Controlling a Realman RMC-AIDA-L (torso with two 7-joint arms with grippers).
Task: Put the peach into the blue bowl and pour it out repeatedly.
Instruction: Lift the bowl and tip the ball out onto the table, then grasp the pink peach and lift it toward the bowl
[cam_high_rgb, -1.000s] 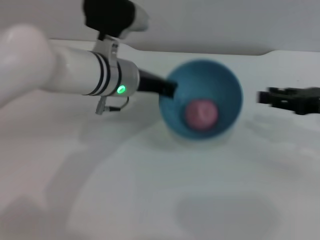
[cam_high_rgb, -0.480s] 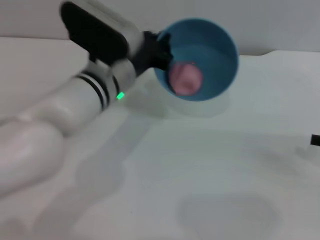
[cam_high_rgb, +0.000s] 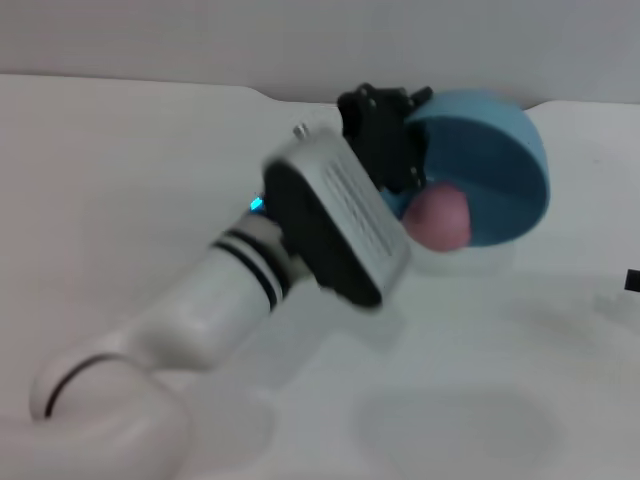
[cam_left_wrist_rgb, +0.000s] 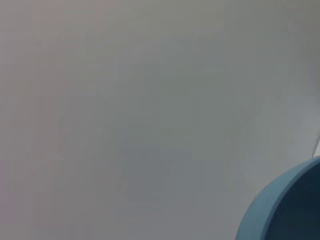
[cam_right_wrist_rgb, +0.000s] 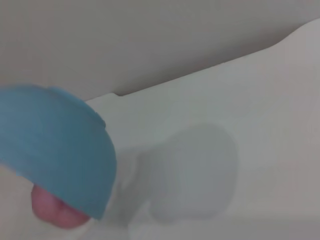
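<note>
A: Head view first. What is seen of the left gripper (cam_high_rgb: 405, 150)?

B: It is raised over the far part of the white table (cam_high_rgb: 150, 180), with its jaws clamped on the far-left rim of the blue bowl (cam_high_rgb: 495, 175). The bowl is held tipped steeply, its outer bottom turned up and toward the right.

A: And the peach (cam_high_rgb: 437, 220)?

B: It is seen at the lower lip of the tipped bowl, just under the rim and partly out of it. Whether the table is touched by it cannot be told.

A: Left wrist view?

B: Only a curved piece of the blue bowl (cam_left_wrist_rgb: 285, 205) is shown in one corner, against plain table (cam_left_wrist_rgb: 125, 125).

A: Right wrist view?

B: The blue bowl (cam_right_wrist_rgb: 55, 150) is shown from outside, tilted over, with the peach (cam_right_wrist_rgb: 52, 210) poking out beneath its rim. A soft shadow is cast on the table (cam_right_wrist_rgb: 250, 100) beside it.

A: Right gripper?

B: Only a dark sliver at the right edge of the head view, so no jaw state can be told.
</note>
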